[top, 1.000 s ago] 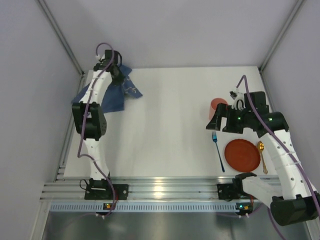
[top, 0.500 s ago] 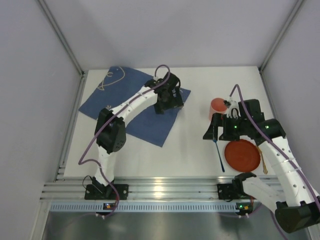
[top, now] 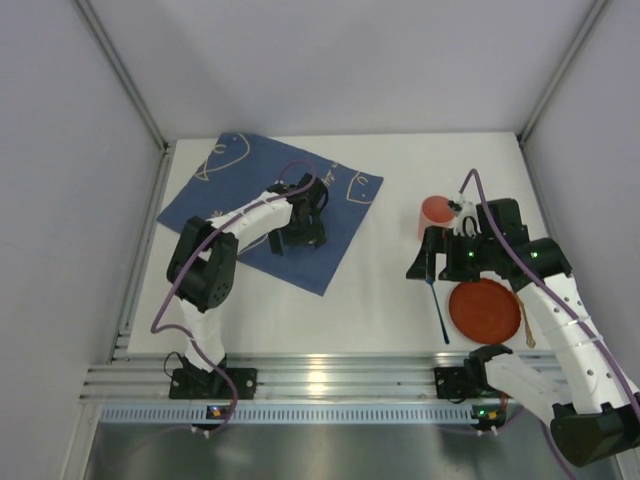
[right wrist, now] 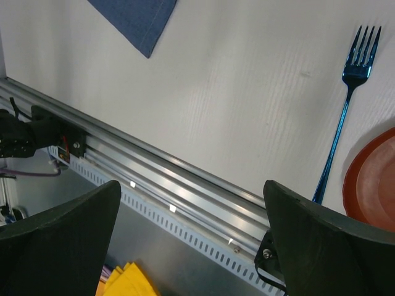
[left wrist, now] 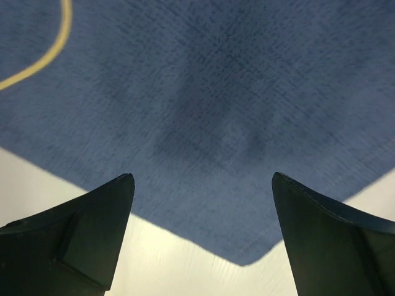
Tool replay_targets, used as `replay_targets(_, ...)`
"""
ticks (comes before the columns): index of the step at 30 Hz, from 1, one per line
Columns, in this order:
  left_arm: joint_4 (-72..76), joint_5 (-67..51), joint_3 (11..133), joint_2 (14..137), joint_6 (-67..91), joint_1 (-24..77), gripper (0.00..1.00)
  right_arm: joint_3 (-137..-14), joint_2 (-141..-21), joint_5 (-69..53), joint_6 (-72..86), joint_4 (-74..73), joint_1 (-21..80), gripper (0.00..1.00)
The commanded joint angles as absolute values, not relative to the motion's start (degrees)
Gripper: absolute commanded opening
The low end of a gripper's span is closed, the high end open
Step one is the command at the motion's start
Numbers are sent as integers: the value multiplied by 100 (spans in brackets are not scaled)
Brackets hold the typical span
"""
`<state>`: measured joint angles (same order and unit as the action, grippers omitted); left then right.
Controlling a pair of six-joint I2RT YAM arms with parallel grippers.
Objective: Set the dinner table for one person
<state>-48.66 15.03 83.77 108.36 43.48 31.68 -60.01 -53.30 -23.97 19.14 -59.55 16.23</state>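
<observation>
White matte dinner table point(top: 390, 300), smooth, rectangular, inside a pale-walled enclosure. Slotted aluminium rail point(top: 320, 380) runs along the near edge, with both arm bases bolted to it.

Counts: 1 plate, 1 fork, 1 spoon, 1 cup, 1 cloth.

Near right:
- Plate point(top: 485, 310): red, round, shallow, flat on the table.
- Fork point(top: 440, 318): glossy metallic blue, four tines, thin straight handle. It lies just left of the plate, tines toward the far side.
- Spoon point(top: 527, 335): gold. It lies just right of the plate, its bowl end hidden by the right arm.

Right gripper point(top: 428, 265) hangs over the table above the tine end of the fork. Its wrist view shows the fingers spread wide with nothing between them.

Mid left:
- Left gripper point(top: 300, 235) is over the cloth near its near corner. Fingers are parted and empty. I can't tell if the tips touch the fabric.
- Cloth point(top: 225, 185): dark blue, square-ish, laid flat and turned diagonally. Weave is visible up close point(left wrist: 216, 111). Pale line drawings sit toward the far corners.

Far right: cup point(top: 435, 212), red, round rim, beyond the plate and partly hidden by the right wrist.
</observation>
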Motion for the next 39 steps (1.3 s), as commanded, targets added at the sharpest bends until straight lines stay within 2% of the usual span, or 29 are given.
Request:
replay_targets(1, -4246, 1118, 8288, 11450, 4228, 3199, 98, -6100, -5186, -2312, 1951, -5941, 1696, 100)
replay_targets(6, -4175, 687, 8446, 11962, 4421, 3243, 97, -6091, -5072, -2215, 1969, -6082, 1696, 100)
replay_targets(7, -4157, 625, 8403, 12023, 4447, 3269, 95, -6073, -5054, -2189, 1960, -6099, 1696, 100)
replay_targets(9, -4131, 536, 8341, 12093, 4474, 3296, 84, -6047, -5001, -2180, 1951, -6143, 1688, 100)
replay_targets(10, -4131, 536, 8263, 12137, 4474, 3339, 74, -6047, -4984, -2162, 1934, -6161, 1696, 100)
replay_targets(11, -4105, 527, 8192, 12164, 4508, 3349, 53, -6047, -4975, -2153, 1916, -6179, 1688, 100)
replay_targets(13, -4026, 492, 7982, 12199, 4544, 3384, 23, -6021, -4948, -2144, 1864, -6249, 1688, 100)
replay_targets(14, -3999, 483, 7920, 12217, 4587, 3401, 0, -6021, -4913, -2136, 1863, -6284, 1696, 100)
replay_targets(22, -4447, 493, 7918, 12129, 5342, 4051, 0, -5933, -4790, -1847, 1819, -6565, 1758, 100)
replay_targets(25, -4711, 133, 8199, 12260, 6036, 4515, 0, -5871, -4764, -1522, 1828, -6758, 1775, 100)
replay_targets(27, -4711, -543, 8375, 12374, 6695, 4736, 0, -5827, -4702, -1459, 1837, -6820, 1802, 100)
replay_targets(32, -4421, -1019, 8762, 12559, 7828, 5106, 0, -5818, -4571, -1397, 1872, -6908, 1898, 100)
replay_targets(34, -4368, -1090, 9192, 12743, 7971, 5229, 11, -5818, -4544, -1389, 1863, -6908, 1933, 100)
replay_targets(35, -4377, -1046, 9359, 12805, 8024, 5264, 31, -5827, -4544, -1371, 1872, -6917, 1960, 99)
replay_targets(39, -4500, -853, 10220, 13069, 7902, 5317, 80, -5888, -4561, -1345, 1855, -6934, 2013, 100)
